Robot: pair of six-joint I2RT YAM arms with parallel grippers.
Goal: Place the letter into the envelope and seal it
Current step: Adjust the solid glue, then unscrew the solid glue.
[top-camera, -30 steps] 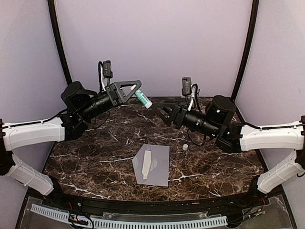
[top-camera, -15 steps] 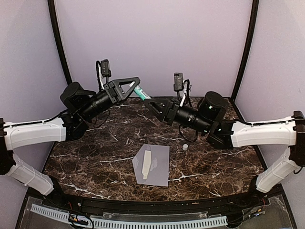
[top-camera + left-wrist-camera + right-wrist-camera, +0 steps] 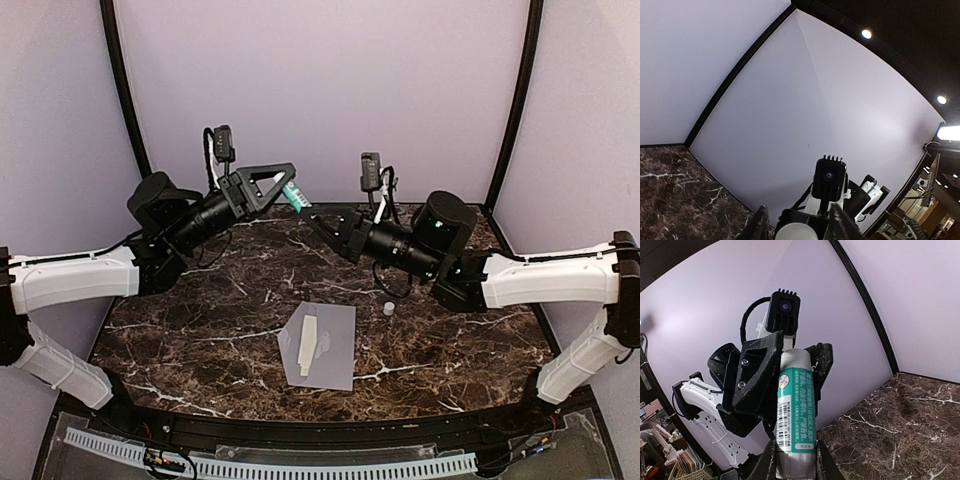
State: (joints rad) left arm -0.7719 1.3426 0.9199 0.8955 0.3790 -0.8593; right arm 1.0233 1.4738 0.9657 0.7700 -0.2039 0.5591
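Above the far half of the dark brown, white-veined marble-patterned tabletop (image 3: 190,320), both arms meet in mid-air. The left gripper (image 3: 288,190) is opening around a teal-and-white cylindrical plastic glue stick (image 3: 796,415). The right gripper (image 3: 795,462) has its jaws closed against the stick's lower end, flush to both sides in the right wrist view.

Step in hand, as I read it: passing the glue stick between arms, or working its end, before gluing the flap. To do it well:
- keep both wrists on the stick's axis
- let only one hand loosen at a time
- grip the smooth barrel squarely; a slick round tube can pivot or slide if pinched off-centre

The pale grey-lavender rectangular paper envelope (image 3: 335,350) lies flat at centre front of the tabletop, well apart from both grippers, its triangular flap open to the left. A narrow cream folded paper strip (image 3: 308,345), probably the letter, lies on it near the flap fold. Whether the strip is tucked inside I cannot tell.

A small white round cap (image 3: 388,308) sits on the marble just right of the envelope.

Textures: matte thin paper; glossy printed label with barcode; hard black plastic fingers.
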